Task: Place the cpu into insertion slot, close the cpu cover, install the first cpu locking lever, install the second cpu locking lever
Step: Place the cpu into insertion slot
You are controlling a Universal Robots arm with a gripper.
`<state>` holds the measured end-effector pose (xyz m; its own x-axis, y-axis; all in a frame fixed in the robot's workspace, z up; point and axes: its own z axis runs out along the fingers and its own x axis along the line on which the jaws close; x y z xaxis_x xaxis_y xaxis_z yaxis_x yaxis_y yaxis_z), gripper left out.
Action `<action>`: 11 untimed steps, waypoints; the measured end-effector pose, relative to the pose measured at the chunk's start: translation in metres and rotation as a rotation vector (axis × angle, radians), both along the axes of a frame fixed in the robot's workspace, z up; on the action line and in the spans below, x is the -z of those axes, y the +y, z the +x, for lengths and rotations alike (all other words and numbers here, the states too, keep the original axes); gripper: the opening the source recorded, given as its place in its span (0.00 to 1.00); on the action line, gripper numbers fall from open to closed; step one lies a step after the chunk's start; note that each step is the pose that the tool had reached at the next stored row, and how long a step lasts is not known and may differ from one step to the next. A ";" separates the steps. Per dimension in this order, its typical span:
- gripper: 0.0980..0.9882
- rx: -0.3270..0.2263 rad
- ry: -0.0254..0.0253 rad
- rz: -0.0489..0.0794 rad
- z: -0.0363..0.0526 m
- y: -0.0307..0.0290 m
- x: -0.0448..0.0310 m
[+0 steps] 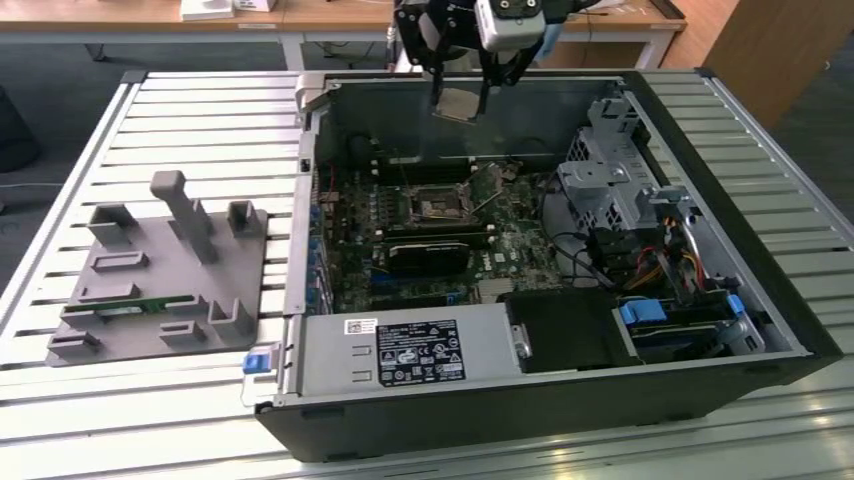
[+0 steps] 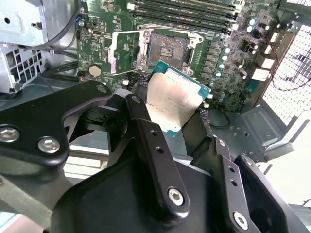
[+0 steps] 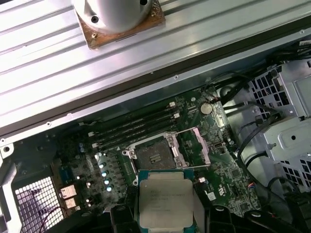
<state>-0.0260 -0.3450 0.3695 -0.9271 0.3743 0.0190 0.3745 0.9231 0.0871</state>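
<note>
In the second wrist view, fingers [image 2: 141, 116] of the pincer [image 2: 171, 119] hide two edges of the cpu [image 2: 177, 94].

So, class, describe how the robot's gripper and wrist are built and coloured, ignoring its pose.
The gripper is matt black metal: flat, rounded linkage bars pinned with silvery bolts, its slim jaws dotted with small screw holes. In the exterior view a silvery-grey wrist housing sits above it.

Bright even daylight in the exterior view; soft shadow inside the open black metal computer case [image 1: 534, 420]; first wrist view: glare washes the ribbed silvery metal tabletop [image 3: 48, 73]; second wrist view: pale sheen on the flat square silvery-grey cpu [image 2: 172, 99].
</note>
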 end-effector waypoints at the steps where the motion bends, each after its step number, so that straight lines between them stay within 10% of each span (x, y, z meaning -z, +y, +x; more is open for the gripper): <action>1: 0.49 0.008 0.0000 0.000 0.0000 0.0000 0.0001; 11: 0.49 0.112 0.0000 -0.007 0.0000 0.0000 0.0012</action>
<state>-0.0260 -0.3450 0.3683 -0.8793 0.4761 0.0162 0.4757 0.8758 0.0812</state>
